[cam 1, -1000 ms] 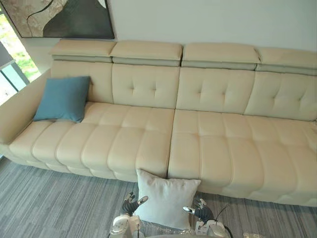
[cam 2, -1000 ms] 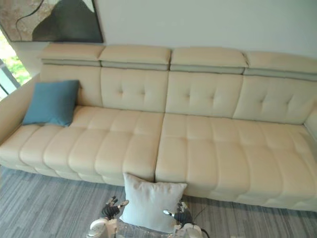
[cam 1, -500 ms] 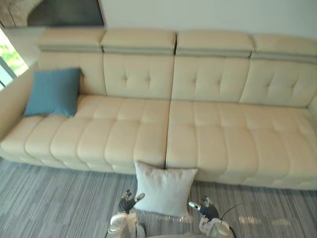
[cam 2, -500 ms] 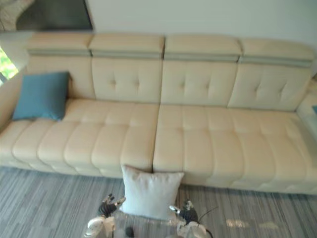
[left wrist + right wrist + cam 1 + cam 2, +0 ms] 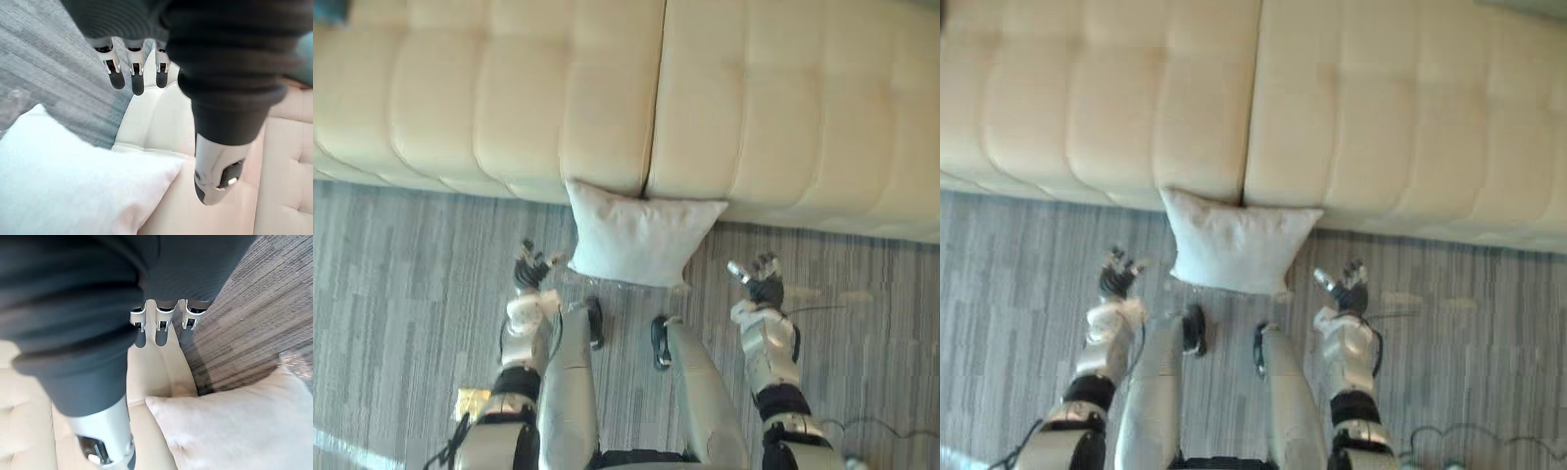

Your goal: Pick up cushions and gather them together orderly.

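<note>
a white cushion (image 5: 641,240) stands on the grey striped carpet (image 5: 401,255), leaning back against the near front of the cream sofa (image 5: 509,98). its top edge meets the seam between two seat sections. its top left corner pokes up a little against the sofa front, and its lower edge rests on the carpet.

the left hand (image 5: 530,269) hangs just beside the cushion's lower left corner, with a thin strip of carpet between them. in the left wrist view its fingers (image 5: 137,81) reach out straight in a row and the thumb (image 5: 215,171) stands well away from them. the hand is spread and holds nothing.

the right hand (image 5: 759,279) hangs near the cushion's right side, a little farther off than the left. its fingers (image 5: 162,330) are straight too and the thumb (image 5: 102,440) is apart, so this hand is also spread and holds nothing. both hands point toward the sofa, with the cushion between them.

a sliver of a blue cushion (image 5: 328,10) shows on the sofa seat at the far left.
</note>
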You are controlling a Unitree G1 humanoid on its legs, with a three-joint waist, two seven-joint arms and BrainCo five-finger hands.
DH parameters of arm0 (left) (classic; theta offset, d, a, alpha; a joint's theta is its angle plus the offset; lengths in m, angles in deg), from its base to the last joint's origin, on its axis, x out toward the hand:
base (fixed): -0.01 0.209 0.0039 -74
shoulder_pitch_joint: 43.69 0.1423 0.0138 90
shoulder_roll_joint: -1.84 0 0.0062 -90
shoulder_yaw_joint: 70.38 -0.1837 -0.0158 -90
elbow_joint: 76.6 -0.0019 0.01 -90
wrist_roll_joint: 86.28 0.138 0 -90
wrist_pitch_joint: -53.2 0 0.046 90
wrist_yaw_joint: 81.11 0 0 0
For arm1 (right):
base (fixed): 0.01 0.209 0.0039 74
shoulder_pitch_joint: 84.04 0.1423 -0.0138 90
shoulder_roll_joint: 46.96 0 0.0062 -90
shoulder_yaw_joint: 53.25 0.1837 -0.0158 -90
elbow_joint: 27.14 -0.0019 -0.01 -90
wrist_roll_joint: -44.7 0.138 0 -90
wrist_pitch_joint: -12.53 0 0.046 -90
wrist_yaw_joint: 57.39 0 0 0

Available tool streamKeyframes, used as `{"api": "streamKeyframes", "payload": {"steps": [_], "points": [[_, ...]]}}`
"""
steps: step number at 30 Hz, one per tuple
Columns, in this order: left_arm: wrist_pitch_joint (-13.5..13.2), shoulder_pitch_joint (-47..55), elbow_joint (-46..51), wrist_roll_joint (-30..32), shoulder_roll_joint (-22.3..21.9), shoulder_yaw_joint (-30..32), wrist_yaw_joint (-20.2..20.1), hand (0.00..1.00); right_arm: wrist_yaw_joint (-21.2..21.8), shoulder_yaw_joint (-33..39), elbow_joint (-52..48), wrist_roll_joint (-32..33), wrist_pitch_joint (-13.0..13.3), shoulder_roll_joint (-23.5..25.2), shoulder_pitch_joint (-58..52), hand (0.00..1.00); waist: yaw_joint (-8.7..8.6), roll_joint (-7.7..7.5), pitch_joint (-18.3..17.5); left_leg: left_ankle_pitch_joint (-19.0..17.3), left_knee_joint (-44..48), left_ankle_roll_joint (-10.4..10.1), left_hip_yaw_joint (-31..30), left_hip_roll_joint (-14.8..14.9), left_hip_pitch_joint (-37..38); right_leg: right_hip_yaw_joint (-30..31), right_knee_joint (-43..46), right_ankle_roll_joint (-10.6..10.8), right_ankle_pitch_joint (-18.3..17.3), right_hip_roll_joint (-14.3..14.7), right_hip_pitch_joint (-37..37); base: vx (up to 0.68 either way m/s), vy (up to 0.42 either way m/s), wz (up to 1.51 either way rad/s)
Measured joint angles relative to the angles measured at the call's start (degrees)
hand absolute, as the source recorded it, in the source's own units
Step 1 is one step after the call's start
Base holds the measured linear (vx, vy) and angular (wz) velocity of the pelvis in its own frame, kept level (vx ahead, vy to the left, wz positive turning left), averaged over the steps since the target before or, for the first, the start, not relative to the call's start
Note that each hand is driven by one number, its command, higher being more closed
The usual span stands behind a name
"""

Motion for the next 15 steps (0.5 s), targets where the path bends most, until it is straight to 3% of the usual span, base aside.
{"api": "streamKeyframes", "payload": {"steps": [5, 15], "points": [[-0.8, -11.0, -0.8, -1.5, 5.2, 1.5, 1.7, 0.0, -0.9, 1.6, 2.1, 4.6, 0.8, -4.0, 9.7, 0.0, -0.05, 0.17, 1.4, 0.3, 4.8, 0.5, -1.2, -0.2, -10.5, -1.1, 5.5, 0.3, -0.2, -0.4, -10.3, -0.09, 0.009, 0.05], [-1.6, -23.9, -11.9, -4.7, 7.9, -4.1, 0.8, 0.0, 0.3, 0.6, 13.7, 11.1, 1.2, -10.7, 24.8, 0.0, -0.51, 0.95, 1.9, 3.9, 6.5, 1.1, -2.0, -2.0, -23.6, -2.0, 10.4, 0.3, 0.1, -2.1, -23.9, -0.09, -0.016, 0.1]]}}
